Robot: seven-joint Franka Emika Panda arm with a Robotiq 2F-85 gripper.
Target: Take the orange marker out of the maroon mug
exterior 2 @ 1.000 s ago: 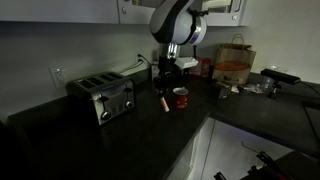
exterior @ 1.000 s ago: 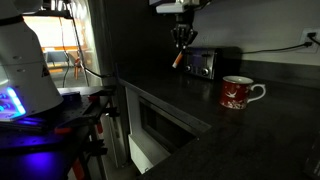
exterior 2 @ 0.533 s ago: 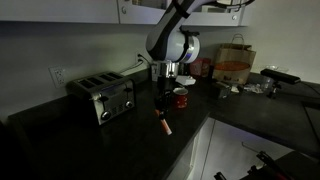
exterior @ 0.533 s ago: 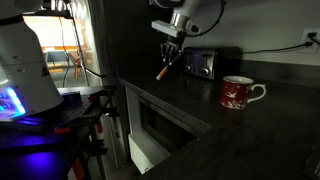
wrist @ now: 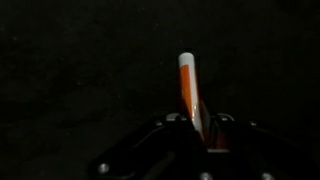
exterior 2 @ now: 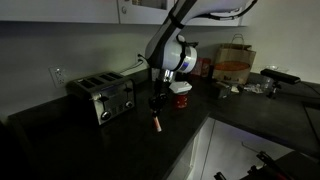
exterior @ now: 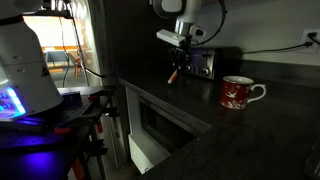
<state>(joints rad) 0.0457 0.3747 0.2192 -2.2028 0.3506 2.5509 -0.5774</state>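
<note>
The orange marker (wrist: 188, 88) is already out of the mug (exterior: 236, 94). It hangs, white tip down, from the pincer (wrist: 197, 124), whose two dark fingers are clamped on its upper end. It is a thin, smooth stick with an orange barrel and a pale cap. The red mug, glazed and with a white handle, stands well apart on the desk (exterior: 200, 125). The removal looks done and the put-down is in hand: the next move calls for lowering the tip onto the dark, matt desk, then letting go. Whether the tip touches yet, I cannot tell. A shiny metal toaster (exterior 2: 102, 98) stands nearby.
</note>
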